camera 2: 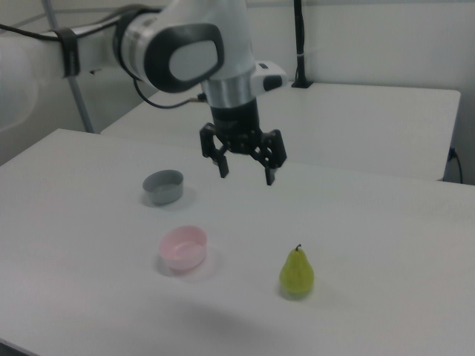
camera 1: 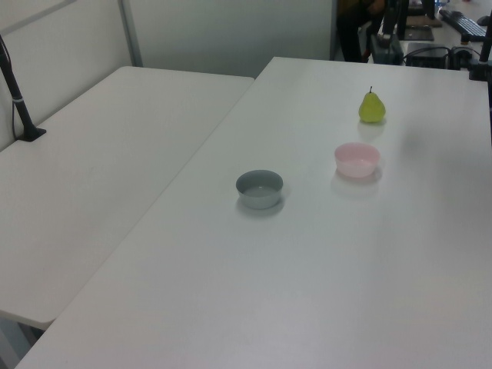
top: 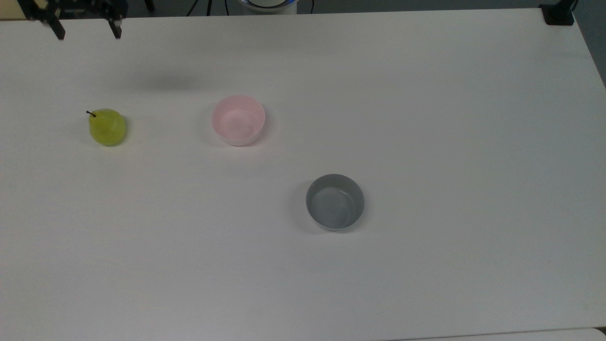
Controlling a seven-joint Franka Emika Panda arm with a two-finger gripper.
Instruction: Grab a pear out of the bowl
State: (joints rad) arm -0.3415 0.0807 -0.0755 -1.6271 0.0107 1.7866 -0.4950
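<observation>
While the pear (top: 107, 127) stands upright on the bare white table (top: 426, 118), stem up, it lies well apart from the pink bowl (top: 238, 119), which holds nothing; in the top view the pear is toward the top view's left of the bowl, in the right view it is toward the right view's right of it. Grey bowl (top: 335, 201) sits farther off across the table, past the pink one from the pear, also holding nothing. Nothing stands between the pear and either bowl; open tabletop all round the fruit. Second white table (camera 1: 100, 154) adjoins on the left view's left, with a black post (camera 1: 17, 92) clamped at its far edge. Black clamp base (top: 558, 13) at the top view's upper right corner of the main table. Cables and a white round base at the far table edge in the top view. Gripper (camera 2: 246, 172) hangs high above the table, clear of the pear and touching nothing, fingers pointing straight down and spread wide with nothing between them. In the top view its two black fingertips (top: 116, 32) show at the upper left edge. White arm (camera 2: 178, 52) reaches in from the right view's left, wrist vertical, a dark cable looped along it
</observation>
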